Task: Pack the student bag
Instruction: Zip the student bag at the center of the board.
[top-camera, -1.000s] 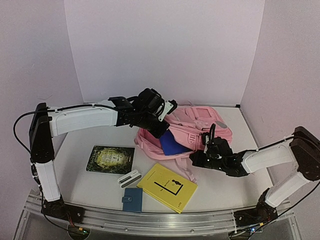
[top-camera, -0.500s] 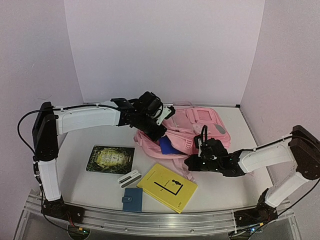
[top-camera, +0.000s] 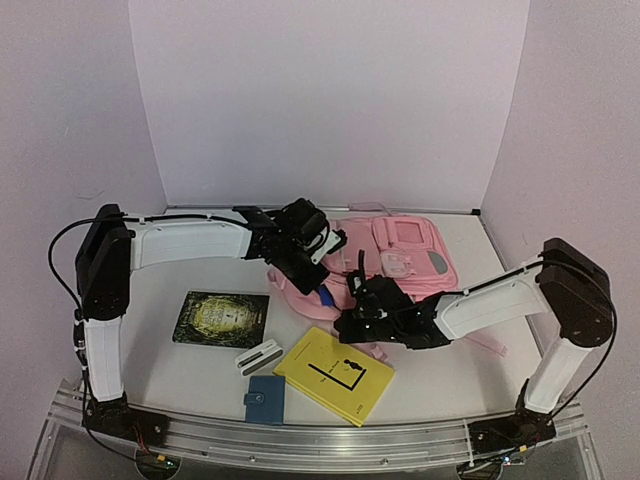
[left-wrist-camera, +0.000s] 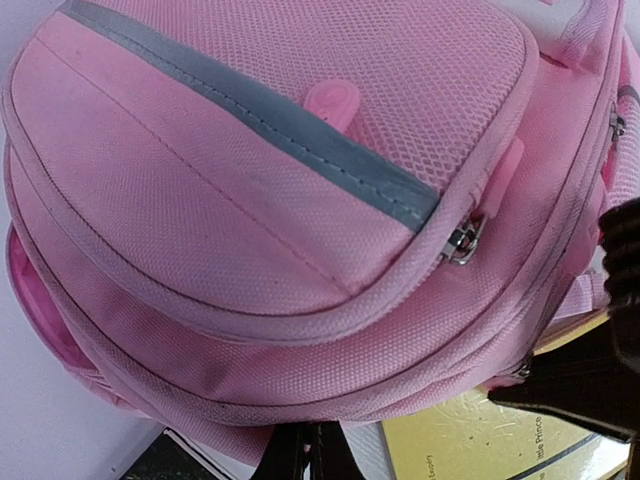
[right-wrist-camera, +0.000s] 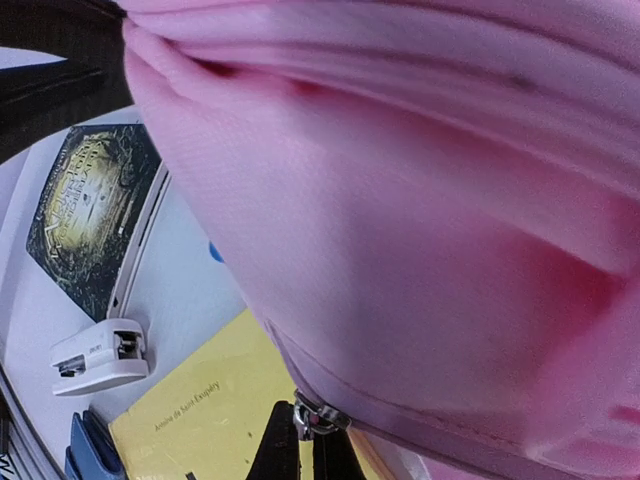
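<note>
- The student bag (top-camera: 400, 250) lies flat on the worktop (top-camera: 150, 300), in the middle and toward the far side, with its zipped pockets facing up.
- At the bag's near-left mouth a sliver of something blue (top-camera: 322, 297) shows from inside; what it is cannot be told.
- The left tool (top-camera: 303, 268) sits at the bag's left edge. In its wrist view the fingers (left-wrist-camera: 303, 452) are pinched narrow on the pink hem, with the bag filling the view above them.
- The right tool (top-camera: 352, 322) is at the bag's near edge. Its wrist view shows it closed tight on a metal zip pull (right-wrist-camera: 312, 418) on the bag's seam.
- The two tools are near each other, both on the bag's near-left corner.
- A yellow book (top-camera: 335, 373) lies just near of the right tool.
- A white stapler (top-camera: 258, 357) and a small blue wallet (top-camera: 265, 399) lie to the left of the yellow book. A dark patterned book (top-camera: 222, 318) lies further left.
- Bare worktop shows between the bag and the right wall, and along the far left. The back wall (top-camera: 330, 100) stands close behind the bag.
</note>
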